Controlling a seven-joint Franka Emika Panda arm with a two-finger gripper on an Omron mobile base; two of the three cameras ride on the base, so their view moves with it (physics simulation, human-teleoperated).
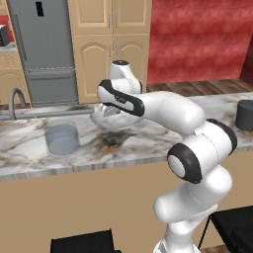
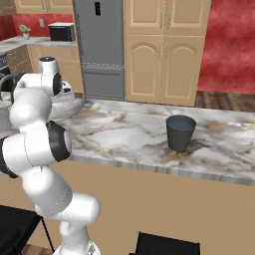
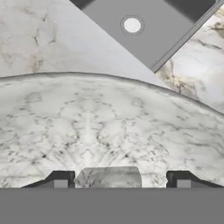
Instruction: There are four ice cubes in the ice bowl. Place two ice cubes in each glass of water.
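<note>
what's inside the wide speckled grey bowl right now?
In the hand view, the hand hangs inside the wide speckled grey bowl, with one pale translucent cube between its fingertips. The other cubes cannot be seen; in the left base view the arm covers the bowl's inside.

The arm [image 1: 173,111] is glossy white, built of rounded, bulbous segments joined by dark charcoal bands and round black joint caps. The tool [image 3: 118,181] ends in two small dark finger tips with pale grey pads.

obstacles: ice bowl [image 1: 111,118] mid-counter, grey-blue glass [image 1: 62,140] toward front edge, dark glass [image 2: 180,133] far right — free: open counter [image 2: 124,134] between them
</note>
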